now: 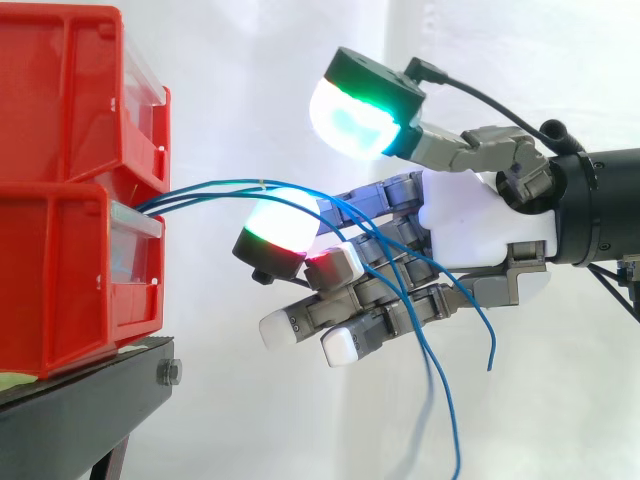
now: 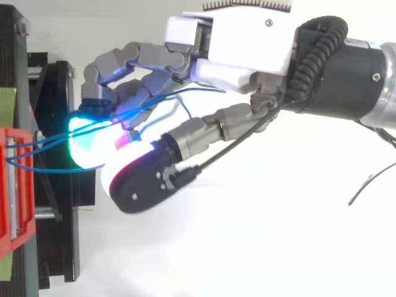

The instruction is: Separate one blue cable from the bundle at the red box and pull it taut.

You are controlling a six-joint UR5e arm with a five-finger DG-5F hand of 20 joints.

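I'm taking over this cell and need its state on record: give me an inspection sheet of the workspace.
Surface: black stand, carrying the bins.
Job's things: two red bins, stacked; blue cables come out between them.
Clutter: nothing seen.
Grippers: hand beside the bins, among the cables; grip cannot be told.
Cables: the blue ones are slack, with their loose ends hanging below the hand.
Surroundings: white curtain behind.

Thin blue cables (image 1: 228,185) leave the red box (image 1: 60,280) together, from the gap where the upper bin meets the lower one. They run right, close together and almost level. Then they fan out, sag slack across the robot hand (image 1: 480,225), and their loose ends dangle below it.
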